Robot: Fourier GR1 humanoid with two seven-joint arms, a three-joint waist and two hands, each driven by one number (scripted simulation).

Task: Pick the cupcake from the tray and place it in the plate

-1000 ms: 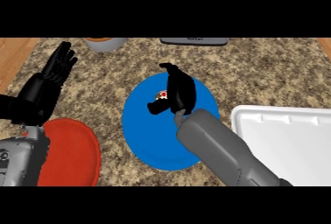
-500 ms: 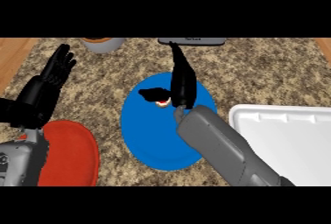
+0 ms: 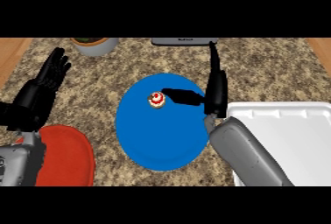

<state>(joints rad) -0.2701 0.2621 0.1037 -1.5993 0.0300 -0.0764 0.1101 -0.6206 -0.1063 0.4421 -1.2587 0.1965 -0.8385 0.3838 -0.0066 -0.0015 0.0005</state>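
A small cupcake (image 3: 157,99) with white and red topping sits on the upper part of the blue plate (image 3: 161,140). My right hand (image 3: 215,92) stands open just right of it, fingers straight and pointing up the view, thumb stretched toward the cupcake without gripping it. The white tray (image 3: 287,135) lies at the right, partly hidden by my right forearm. My left hand (image 3: 45,85) rests open at the left, fingers up.
A red plate (image 3: 61,155) lies at the lower left under my left forearm. A grey pot (image 3: 96,45) stands at the back left and a dark flat appliance (image 3: 184,41) at the back middle. The counter (image 3: 271,70) is speckled stone.
My right hand has uncurled from the cupcake and drawn to the right. The cupcake now stands free on the blue plate. The left hand has hardly moved.
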